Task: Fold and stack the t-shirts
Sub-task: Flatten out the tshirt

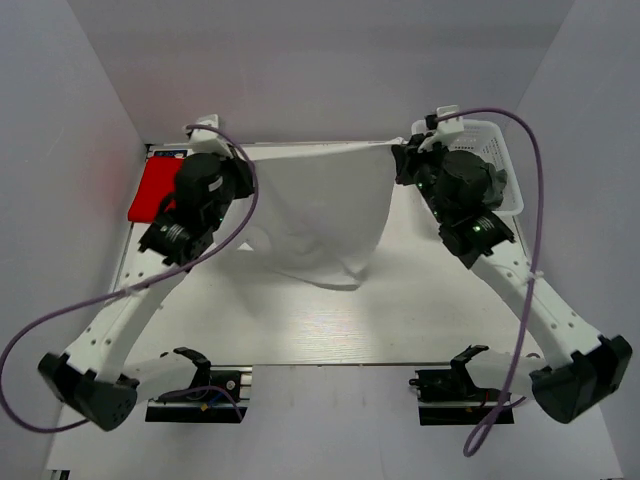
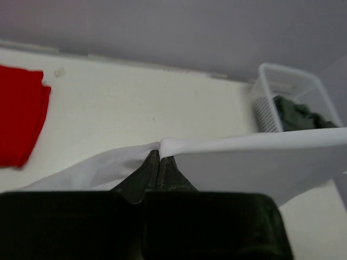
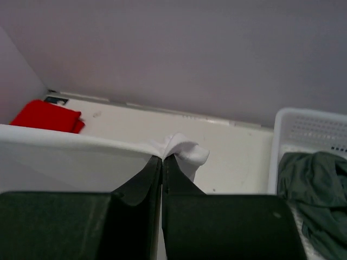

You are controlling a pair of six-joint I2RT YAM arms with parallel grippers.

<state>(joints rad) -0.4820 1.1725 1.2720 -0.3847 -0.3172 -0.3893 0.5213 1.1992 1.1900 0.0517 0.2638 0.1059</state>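
1. Pinches one top corner of the white t-shirt (image 1: 320, 215) in the left gripper (image 2: 159, 158), jaws pressed together on cloth.
2. Pinches the other corner likewise in the right gripper (image 3: 162, 158).
3. Hangs stretched between both jaws, draping below them.

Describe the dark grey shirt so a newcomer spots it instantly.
Find the white lattice basket at the table's far right corner. The dark grey shirt lies crumpled inside it. The red shirt lies flat at far left, and the white shirt hangs between the left gripper and right gripper; only the grey one sits in a basket.
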